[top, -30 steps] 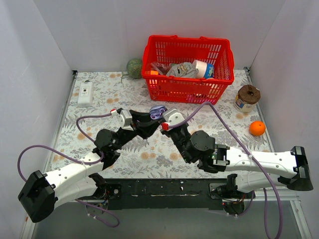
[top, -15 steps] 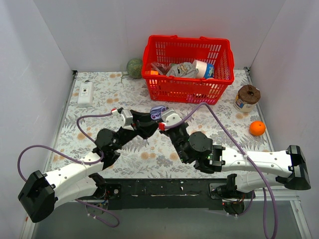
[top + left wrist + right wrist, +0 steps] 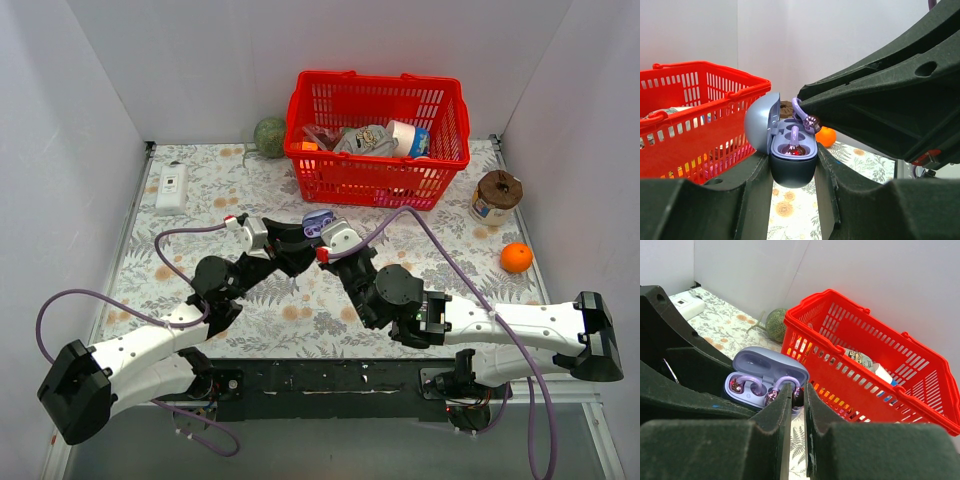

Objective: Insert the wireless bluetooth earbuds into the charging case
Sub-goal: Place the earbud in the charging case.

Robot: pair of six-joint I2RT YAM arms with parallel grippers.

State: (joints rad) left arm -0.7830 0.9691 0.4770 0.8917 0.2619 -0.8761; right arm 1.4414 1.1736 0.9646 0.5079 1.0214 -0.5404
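The lavender charging case (image 3: 792, 167) is held above the table with its lid (image 3: 759, 131) swung open, and my left gripper (image 3: 792, 172) is shut on its dark lower body. One purplish earbud (image 3: 736, 385) sits in a socket of the case (image 3: 747, 371). My right gripper (image 3: 797, 396) is shut on the other earbud (image 3: 784, 382), which hangs by its hook just over the case's free socket. From the left wrist view that earbud (image 3: 809, 120) shows at the right finger's tip. In the top view the case (image 3: 318, 224) lies between both grippers.
A red basket (image 3: 378, 165) full of items stands right behind the case. An orange (image 3: 516, 257) and a brown-topped jar (image 3: 497, 196) sit at the right. A white device (image 3: 172, 187) and a green ball (image 3: 269, 136) lie at the back left.
My right gripper has shifted only very slightly left and down with its earbud, staying close to the open case. The left gripper and case have barely moved.
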